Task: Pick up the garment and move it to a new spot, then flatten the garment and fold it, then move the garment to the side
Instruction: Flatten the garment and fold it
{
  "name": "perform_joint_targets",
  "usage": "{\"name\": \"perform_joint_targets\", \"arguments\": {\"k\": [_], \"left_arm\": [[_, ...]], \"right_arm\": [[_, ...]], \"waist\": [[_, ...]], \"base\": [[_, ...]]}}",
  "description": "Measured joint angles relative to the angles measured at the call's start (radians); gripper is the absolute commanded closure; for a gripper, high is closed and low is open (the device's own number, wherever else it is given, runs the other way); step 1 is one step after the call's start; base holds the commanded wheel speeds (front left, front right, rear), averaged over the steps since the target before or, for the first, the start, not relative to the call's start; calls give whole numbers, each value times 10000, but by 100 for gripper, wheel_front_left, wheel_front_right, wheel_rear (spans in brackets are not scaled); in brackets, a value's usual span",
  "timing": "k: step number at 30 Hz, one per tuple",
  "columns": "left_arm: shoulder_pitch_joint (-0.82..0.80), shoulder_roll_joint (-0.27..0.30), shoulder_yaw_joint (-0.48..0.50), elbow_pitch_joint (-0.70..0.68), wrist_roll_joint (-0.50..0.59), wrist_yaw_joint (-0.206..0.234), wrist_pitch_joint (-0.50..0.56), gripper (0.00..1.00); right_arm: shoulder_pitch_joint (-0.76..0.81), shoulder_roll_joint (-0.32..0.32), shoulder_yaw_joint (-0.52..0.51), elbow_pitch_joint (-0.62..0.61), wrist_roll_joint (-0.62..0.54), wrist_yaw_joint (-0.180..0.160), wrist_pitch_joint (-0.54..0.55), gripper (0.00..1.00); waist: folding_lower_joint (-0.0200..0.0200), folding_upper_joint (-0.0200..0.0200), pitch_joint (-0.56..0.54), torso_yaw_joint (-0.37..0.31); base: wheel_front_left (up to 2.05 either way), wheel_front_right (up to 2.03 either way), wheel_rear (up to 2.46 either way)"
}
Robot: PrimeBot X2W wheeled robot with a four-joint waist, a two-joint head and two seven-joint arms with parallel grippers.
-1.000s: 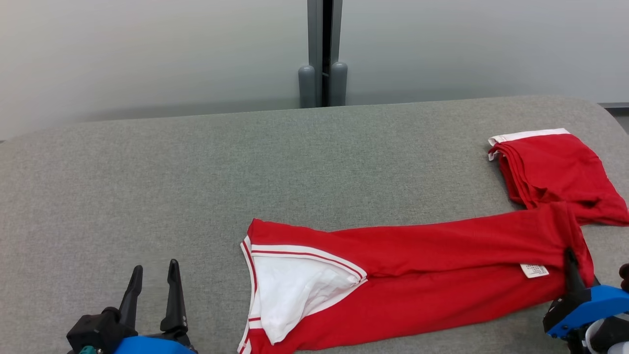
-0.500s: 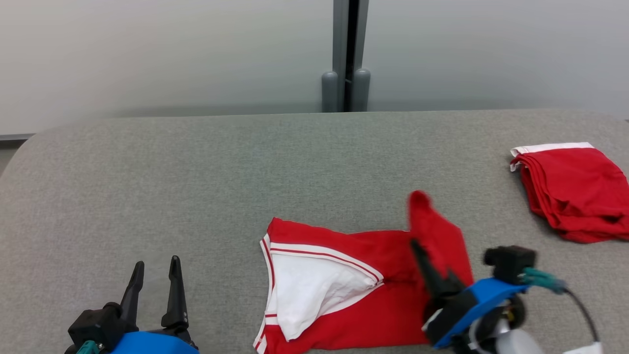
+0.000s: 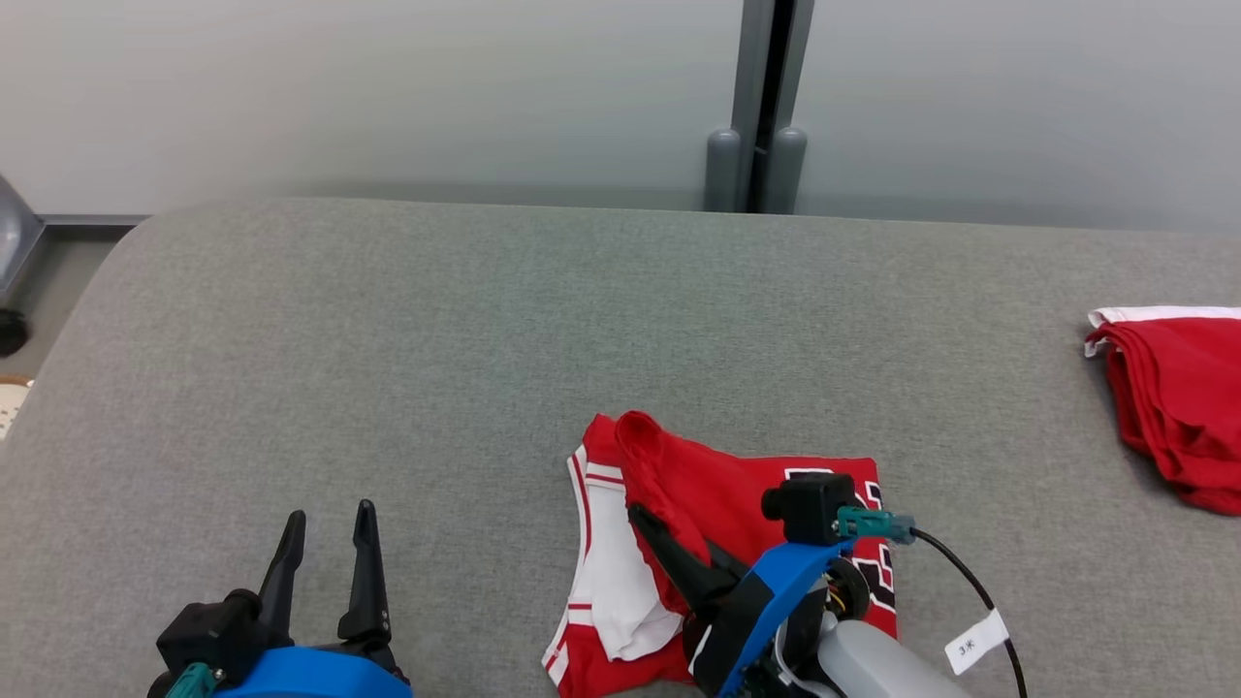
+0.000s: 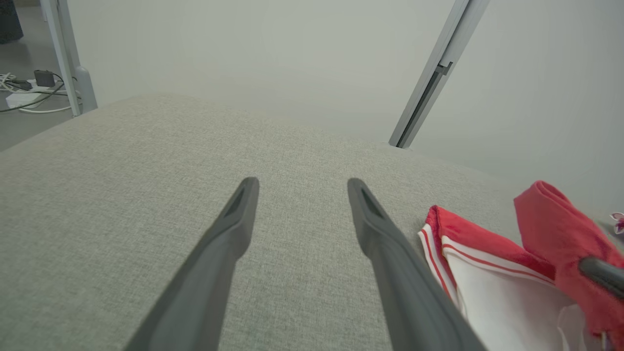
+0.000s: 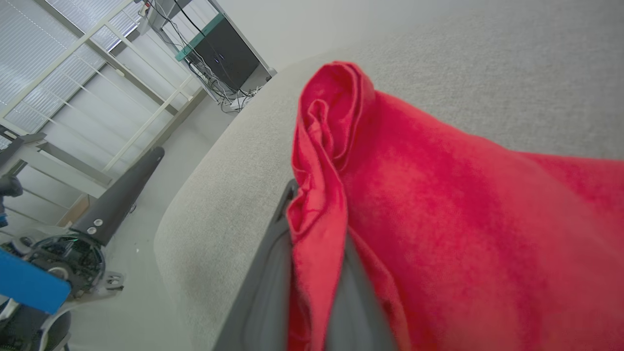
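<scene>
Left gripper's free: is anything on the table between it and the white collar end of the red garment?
Nothing visible. The open left gripper and the garment have only bare grey table between them. The right gripper is shut on a fold above the collar, not in that gap.

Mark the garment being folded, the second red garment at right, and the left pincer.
garment being folded (image 3: 737, 480), head view, red top layer.
second red garment (image 3: 1178, 397), head view, middle of its folded stack.
left pincer (image 3: 330, 514), head view, midway between its fingertips.
</scene>
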Motion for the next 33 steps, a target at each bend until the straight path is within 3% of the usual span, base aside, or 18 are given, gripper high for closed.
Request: {"name": "perform_joint_targets", "arguments": {"k": [2,3,4,5,6,14,19,21,25,33], "left_arm": [[-35,-46,-27,38,10,-33,0,0],[-35,-69,-40,58,13,-38,0,0],[-37,-79,-40,69,31,-40,0,0],[-43,-86,-40,73,59,-40,0,0],[-51,-96,-40,77,69,-42,0,0],[-83,-180,35,111,163,-86,0,0],[-314,-255,-161,132,353,-196,0,0],[-450,-295,-215,180,414,-245,0,0],[-676,-405,-359,255,537,-247,0,0],[-719,-537,-380,614,629,-245,0,0]], "right_arm": [[-325,-2,303,454,282,0,-199,100],[-451,-6,464,671,445,0,-288,84],[-564,-8,656,834,579,0,-387,58],[-691,-21,895,924,711,0,-435,9],[-794,-27,1127,915,892,0,-512,0],[-1475,4,2192,963,1956,0,-1327,0],[-1849,6,1781,1741,1202,0,-1774,0],[-1935,4,1193,2125,508,0,-1824,0],[-1823,0,-1072,2088,-1553,2,-1841,0],[563,-6,-4757,291,-4767,2,-1845,0]], "waist": [[0,0,30,88],[0,0,46,123],[0,0,64,149],[0,0,83,172],[0,0,99,190],[0,0,116,76],[0,0,79,-103],[0,0,48,-188],[0,0,-69,-354],[-1,0,-543,-653]], "base": [[0,0,0],[0,0,0],[0,0,0],[0,0,0],[0,0,0],[0,0,0],[0,0,0],[0,0,0],[0,0,0],[0,0,0]]}}
